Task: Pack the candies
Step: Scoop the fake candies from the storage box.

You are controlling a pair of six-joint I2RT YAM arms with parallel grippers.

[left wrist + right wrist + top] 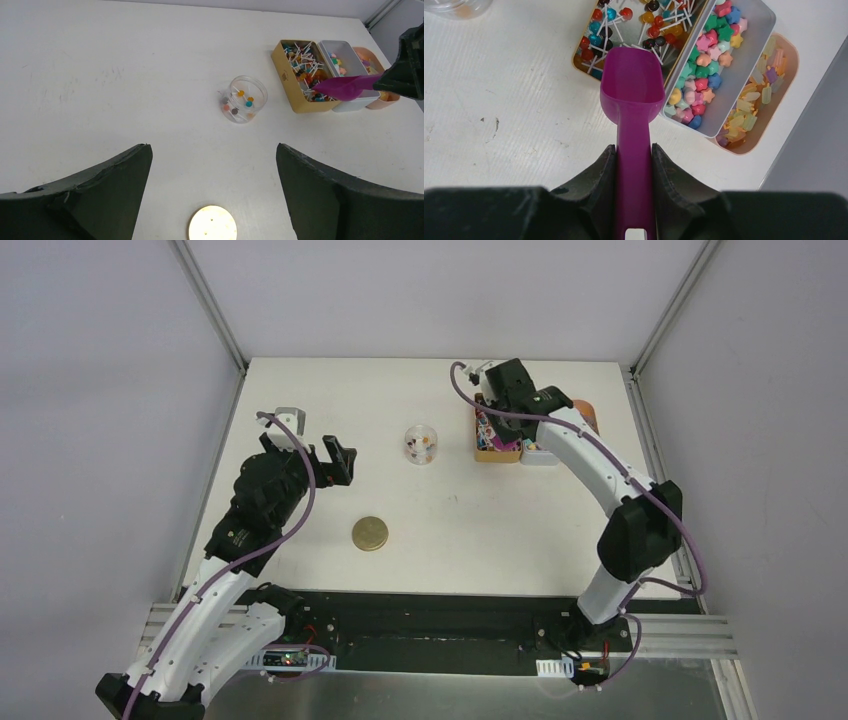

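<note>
At the left, the left gripper (338, 462) hangs over the white table (300, 400) with its fingers spread wide and nothing between them. Near it lies the round gold lid (370, 533). Farther off stands the clear round plastic jar (243, 98), with only a few sweets in it.

To the right, three containers sit side by side and hold the small multicoloured candies (704, 65): stick-mounted ones in the gold rectangular tin (285, 75), pastel stars in the silver tin (754, 50), and pale pieces in the peach tray (791, 60).

The right gripper (634, 150) is clamped on the handle of the magenta plastic scoop (633, 90), whose bowl looks empty over the gold tin's edge.

The candies are probably light, hard and prone to rolling. They are best scooped rather than pinched, and the sticks may tangle.
</note>
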